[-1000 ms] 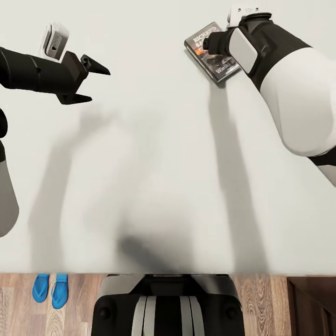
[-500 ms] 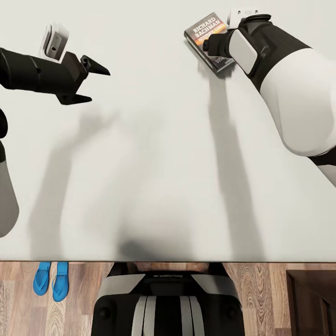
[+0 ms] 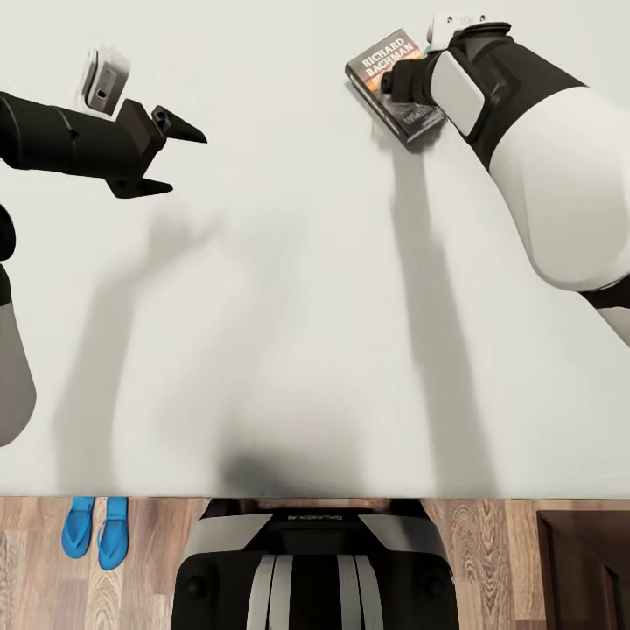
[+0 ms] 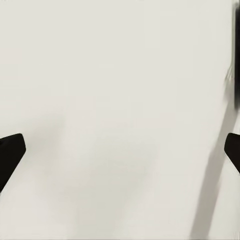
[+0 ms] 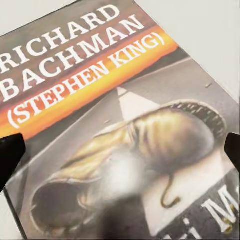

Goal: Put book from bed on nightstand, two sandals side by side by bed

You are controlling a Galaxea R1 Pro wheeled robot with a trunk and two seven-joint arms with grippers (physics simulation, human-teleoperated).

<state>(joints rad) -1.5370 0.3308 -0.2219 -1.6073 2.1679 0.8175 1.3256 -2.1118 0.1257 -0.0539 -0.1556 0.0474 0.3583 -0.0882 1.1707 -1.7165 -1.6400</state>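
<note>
The book lies flat on the pale mattress of the bed, far right of middle; its dark cover with white "RICHARD BACHMAN" lettering and an orange band shows close up in the right wrist view. My right gripper hovers just over the cover, open, its fingertips wide apart. To the far left my left gripper is open over bare mattress. The two sandals, bright blue, lie side by side on the floor by the bed's near edge.
A brown wood-plank floor runs along the bed's near edge. The corner of a dark brown wooden cabinet shows at the lower right. My own base stands against the bed's edge.
The head view has shifted, so the bed's edge sits lower in the picture. More of the book's title shows beside the right gripper now. The left arm has barely moved.
</note>
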